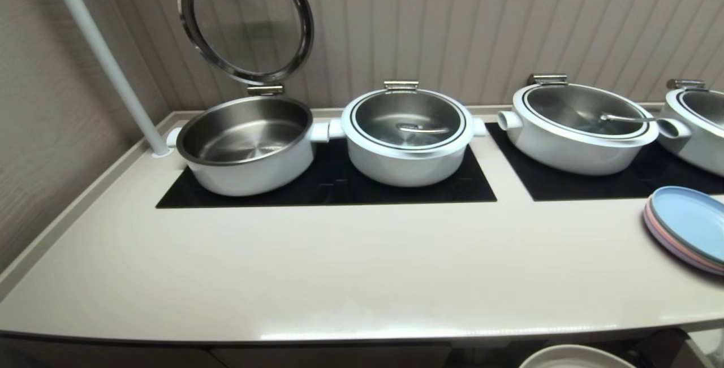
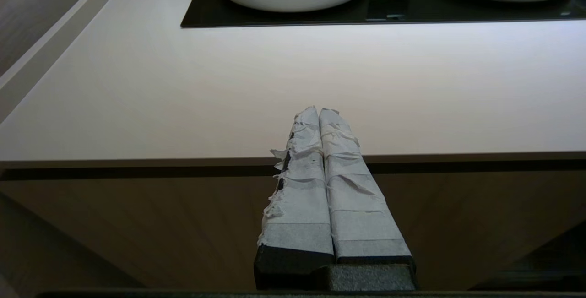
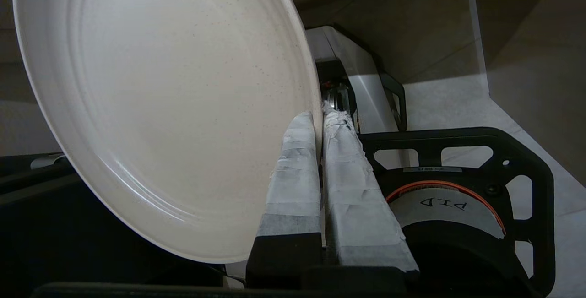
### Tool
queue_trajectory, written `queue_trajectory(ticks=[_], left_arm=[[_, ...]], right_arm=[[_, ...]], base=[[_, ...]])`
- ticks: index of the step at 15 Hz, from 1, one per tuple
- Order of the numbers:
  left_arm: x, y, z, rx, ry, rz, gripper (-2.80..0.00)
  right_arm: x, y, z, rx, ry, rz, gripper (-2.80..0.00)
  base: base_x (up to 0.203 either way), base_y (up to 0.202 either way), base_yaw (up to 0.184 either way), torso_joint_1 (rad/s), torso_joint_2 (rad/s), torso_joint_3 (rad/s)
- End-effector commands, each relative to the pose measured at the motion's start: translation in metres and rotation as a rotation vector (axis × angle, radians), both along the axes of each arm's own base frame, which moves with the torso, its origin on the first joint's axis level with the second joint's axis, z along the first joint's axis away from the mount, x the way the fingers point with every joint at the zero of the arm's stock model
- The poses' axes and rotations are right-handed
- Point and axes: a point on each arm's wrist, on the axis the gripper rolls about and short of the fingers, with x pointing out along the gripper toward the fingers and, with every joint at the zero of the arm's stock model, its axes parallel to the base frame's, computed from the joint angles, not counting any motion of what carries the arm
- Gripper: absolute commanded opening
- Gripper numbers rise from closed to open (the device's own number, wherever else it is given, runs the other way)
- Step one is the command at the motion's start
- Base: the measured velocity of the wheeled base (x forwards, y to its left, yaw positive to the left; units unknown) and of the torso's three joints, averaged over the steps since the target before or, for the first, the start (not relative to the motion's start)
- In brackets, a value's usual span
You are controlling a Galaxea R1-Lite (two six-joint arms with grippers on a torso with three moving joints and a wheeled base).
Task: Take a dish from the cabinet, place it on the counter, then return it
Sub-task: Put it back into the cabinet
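The dish (image 3: 174, 105) is a plain cream-white round plate, and my right gripper (image 3: 319, 117) is shut on its rim, one taped finger on each face. In the head view only the dish's top edge (image 1: 571, 356) shows, below the counter's front edge at the lower right. The counter (image 1: 339, 255) is a glossy cream-beige top with inset black glass panels. My left gripper (image 2: 319, 111) hangs shut and empty in front of the counter's edge (image 2: 137, 163). The cabinet's front (image 2: 137, 224) shows under the counter as a brown panel; its doors and shelf are out of view.
Several white pots stand on the black panels (image 1: 475, 190); the left pot (image 1: 246, 144) has its glass lid (image 1: 246, 20) raised. A stack of pastel blue and pink plates (image 1: 687, 226) lies at the counter's right. A white pole (image 1: 102, 57) rises at the back left.
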Motion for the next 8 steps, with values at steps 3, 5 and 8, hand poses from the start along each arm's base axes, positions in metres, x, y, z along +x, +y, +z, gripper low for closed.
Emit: queue_trajectory(ticks=[3, 5, 8], left_arm=[[0.0, 0.0, 0.0, -0.001, 0.0, 0.0, -2.8], [0.0, 0.0, 0.0, -0.001, 0.0, 0.0, -2.8], [0.0, 0.0, 0.0, -0.001, 0.0, 0.0, -2.8]], right_arm=[[-0.0101, -0.001, -0.0069, 0.009, 0.004, -0.001, -2.8], [-0.0148, -0.0012, -0.0063, 0.021, 0.003, 0.021, -2.8], [-0.0155, -0.0012, -0.0061, 0.021, 0.0, 0.033, -2.8]], base=[[0.0, 0.0, 0.0, 0.0, 0.0, 0.0], [0.0, 0.0, 0.0, 0.0, 0.0, 0.0], [0.0, 0.0, 0.0, 0.0, 0.0, 0.0]])
